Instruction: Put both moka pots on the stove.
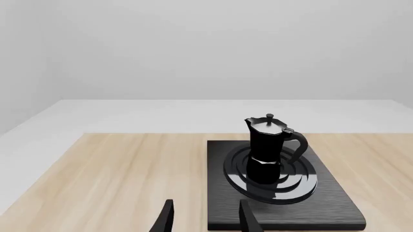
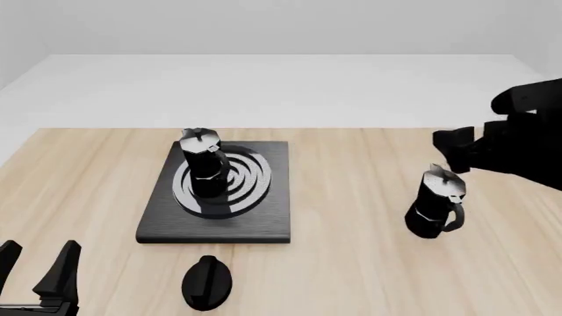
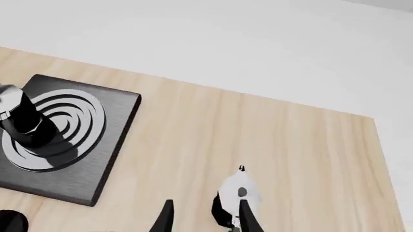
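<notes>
1. Black faceted moka pot with a silvery lid stands upright on the ringed burner of the flat black stove slab.
2. Second, identical pot stands on the pale wooden table, well right of the stove.
3. Right gripper hovers above it, fingers spread; a descent off-centre could topple it.
4. Left gripper rests wide apart and empty near the table's front-left corner.
5. Burner space is tight; the pots might collide.

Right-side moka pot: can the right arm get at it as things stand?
Probably yes. The right gripper hangs open just above the moka pot, which stands upright on bare table, with nothing between them or crowding it.
</notes>
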Robot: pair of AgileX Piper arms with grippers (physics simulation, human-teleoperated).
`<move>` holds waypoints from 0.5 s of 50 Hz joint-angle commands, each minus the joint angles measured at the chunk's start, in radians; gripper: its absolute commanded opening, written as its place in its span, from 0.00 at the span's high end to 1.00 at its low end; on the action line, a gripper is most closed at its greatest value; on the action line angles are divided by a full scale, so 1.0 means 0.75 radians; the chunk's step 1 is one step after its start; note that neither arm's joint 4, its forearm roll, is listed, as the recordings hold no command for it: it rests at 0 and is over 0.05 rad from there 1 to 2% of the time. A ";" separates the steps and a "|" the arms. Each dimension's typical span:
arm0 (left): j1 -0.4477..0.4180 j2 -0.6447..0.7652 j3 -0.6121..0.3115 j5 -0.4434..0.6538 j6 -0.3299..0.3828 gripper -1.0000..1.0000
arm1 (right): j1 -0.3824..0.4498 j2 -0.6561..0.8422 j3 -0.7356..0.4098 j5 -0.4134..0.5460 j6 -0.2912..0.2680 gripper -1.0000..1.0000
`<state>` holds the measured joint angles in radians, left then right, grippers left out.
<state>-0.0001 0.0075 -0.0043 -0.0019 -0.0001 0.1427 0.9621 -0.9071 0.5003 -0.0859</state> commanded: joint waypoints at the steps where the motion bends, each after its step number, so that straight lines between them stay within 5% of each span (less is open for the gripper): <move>1: 0.000 0.000 0.000 0.000 0.000 0.00 | -0.108 -0.016 0.020 0.057 0.024 0.00; 25: 0.000 0.000 0.000 0.000 0.000 0.00 | -0.262 0.119 0.111 -0.005 0.004 0.00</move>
<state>0.0000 0.0076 -0.0043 -0.0019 -0.0001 -0.0088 1.0055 -0.8527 0.5175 -0.0701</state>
